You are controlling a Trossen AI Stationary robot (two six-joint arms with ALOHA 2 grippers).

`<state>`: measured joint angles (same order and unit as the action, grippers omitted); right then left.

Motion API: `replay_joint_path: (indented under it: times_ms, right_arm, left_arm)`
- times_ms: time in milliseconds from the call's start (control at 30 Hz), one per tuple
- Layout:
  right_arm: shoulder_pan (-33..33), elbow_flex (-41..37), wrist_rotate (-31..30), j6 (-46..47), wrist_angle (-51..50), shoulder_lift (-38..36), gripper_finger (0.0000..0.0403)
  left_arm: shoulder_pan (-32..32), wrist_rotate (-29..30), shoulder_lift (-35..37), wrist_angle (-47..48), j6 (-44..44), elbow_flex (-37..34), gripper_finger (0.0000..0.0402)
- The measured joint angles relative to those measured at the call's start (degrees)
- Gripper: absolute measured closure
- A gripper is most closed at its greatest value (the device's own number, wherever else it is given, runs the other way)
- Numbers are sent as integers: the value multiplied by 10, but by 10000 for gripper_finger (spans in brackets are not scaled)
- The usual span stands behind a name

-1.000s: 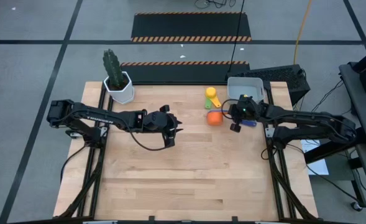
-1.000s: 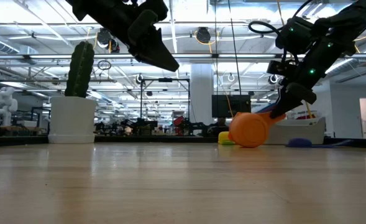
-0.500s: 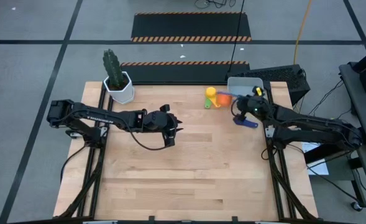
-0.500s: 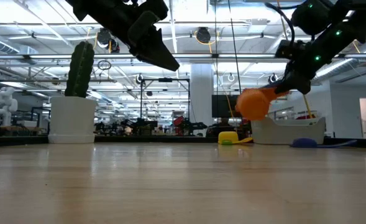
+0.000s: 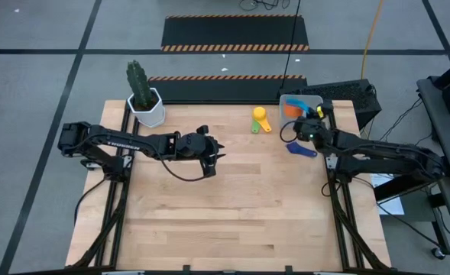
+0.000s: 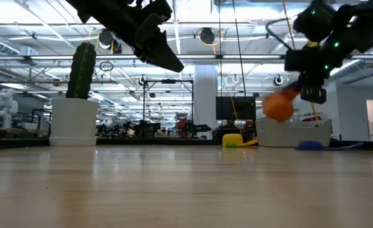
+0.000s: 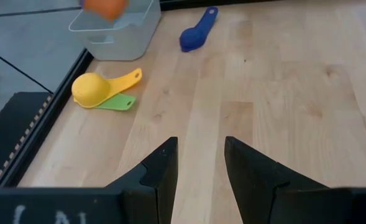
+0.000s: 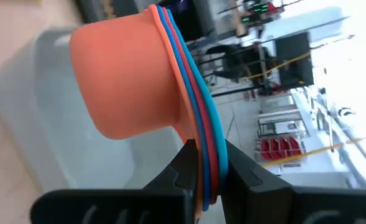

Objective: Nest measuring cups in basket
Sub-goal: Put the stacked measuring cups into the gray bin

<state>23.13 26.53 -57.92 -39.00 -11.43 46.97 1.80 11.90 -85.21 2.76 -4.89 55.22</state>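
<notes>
Nested orange stack (image 8: 133,87) clenched by right gripper (image 5: 310,126), hanging over basket (image 5: 313,102), not yet released. Yellow cup (image 5: 260,115), green cup (image 7: 116,103), dark blue cup (image 5: 300,149) wait on table (image 5: 232,206). Left gripper (image 7: 199,162) idles, jaws parted, mid-table.

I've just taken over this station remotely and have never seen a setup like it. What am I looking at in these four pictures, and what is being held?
Two dark robot arms work at a wooden table. One picture looks straight down, one looks level across the tabletop, and two come from cameras on the arms' wrists. The right hand is shut on the handles of a nested stack of measuring cups, orange cup outermost, held over the grey basket. On the table lie a yellow cup over a green cup, and a dark blue cup. The left hand hangs open above mid-table. A potted cactus stands at the far left corner.
</notes>
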Motion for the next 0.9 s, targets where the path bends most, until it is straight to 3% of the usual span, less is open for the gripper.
replay_joint_path:
  times_ms: [233,433,633,900]
  right_arm:
    - [17,-6,32,3,22,95,382]
    - [20,-6,96,16,78,138,382]
    - [33,-6,1,-21,100,174,382]
    - [65,-6,11,-22,106,222,367]
  left_arm:
    - [-4,0,0,0,-6,0,266]
    - [-9,0,0,1,-16,0,266]
    - [-7,0,0,1,-20,0,266]
    - [-4,1,0,1,-20,0,266]
